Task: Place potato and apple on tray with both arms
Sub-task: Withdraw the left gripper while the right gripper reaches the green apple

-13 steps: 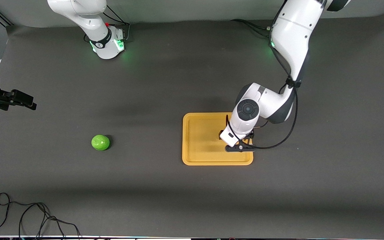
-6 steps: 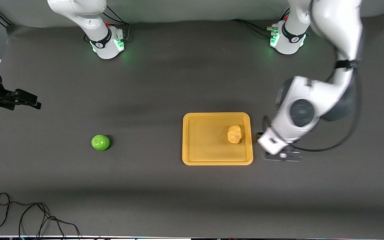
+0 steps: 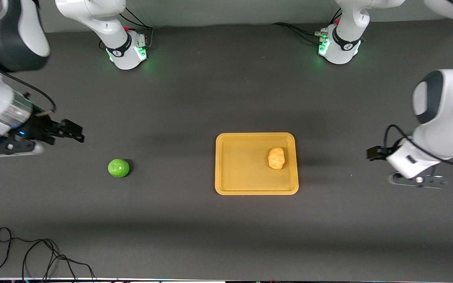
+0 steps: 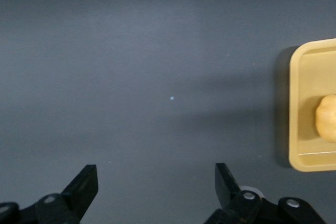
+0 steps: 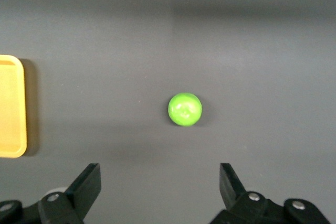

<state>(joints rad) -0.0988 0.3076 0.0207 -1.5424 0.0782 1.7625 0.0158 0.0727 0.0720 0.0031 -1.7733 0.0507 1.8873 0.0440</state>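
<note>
Potato lies in tray at its left-arm end; left tool hovers wide open and empty over bare tabletop past that end. Apple sits on tabletop toward right arm's end, well apart from tray; right tool hovers near it, spread wide, holding nothing; loose black cable lies nearer the front camera.

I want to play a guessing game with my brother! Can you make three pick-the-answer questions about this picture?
1. Where is the potato?
A. on the tray
B. on the bare table
C. in a hand

2. What colour is the apple?
A. red
B. green
C. yellow

3. How is the right hand?
A. shut on the apple
B. shut and empty
C. open and empty

Answers: 1 A, it lies inside the tray's rim. 2 B, the ball on the table is bright green. 3 C, the right wrist view shows its fingers spread apart above the apple.
</note>
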